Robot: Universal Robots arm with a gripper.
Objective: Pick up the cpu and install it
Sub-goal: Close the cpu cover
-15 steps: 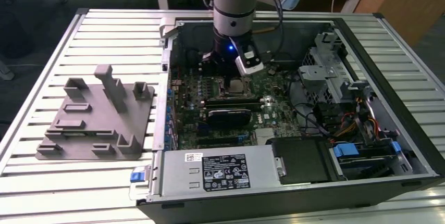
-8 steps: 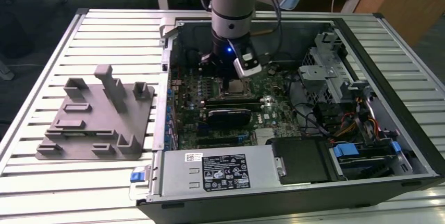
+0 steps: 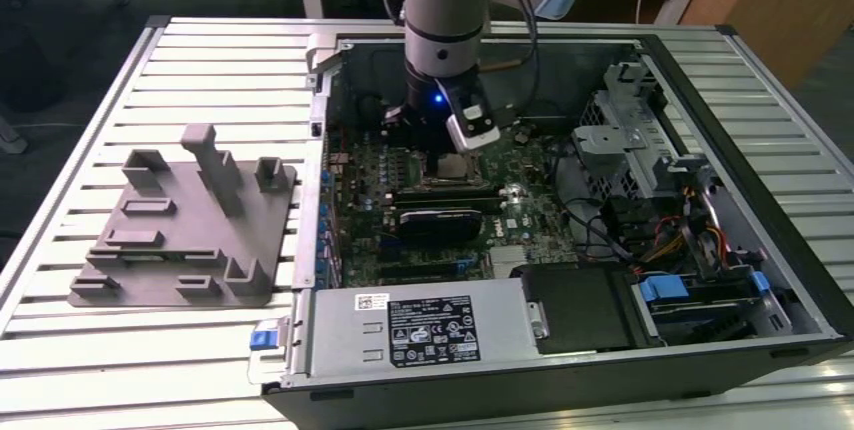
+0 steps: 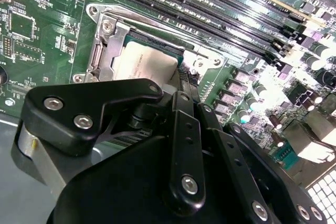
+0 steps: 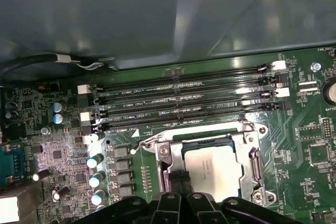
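Observation:
The cpu (image 5: 212,169), a flat square chip with a silver-grey top, lies flat in the motherboard socket (image 5: 253,167) inside the open computer case (image 3: 694,70). In the second wrist view the cpu (image 4: 144,66) sits inside the socket's metal frame (image 4: 105,45). My gripper (image 5: 178,180) hangs straight down over the socket (image 3: 455,169). Its two thin black fingers (image 4: 184,85) stand close together at one edge of the chip, with nothing between them. In the exterior view my gripper (image 3: 451,153) is just above the board.
Memory slots (image 5: 184,100) run alongside the socket, and capacitors (image 5: 95,179) stand near it. A black card (image 3: 441,222), the power supply (image 3: 400,330), a drive cage (image 3: 627,140) and loose cables (image 3: 674,240) crowd the case. A grey fixture block (image 3: 187,230) stands on the slatted table at the exterior view's left.

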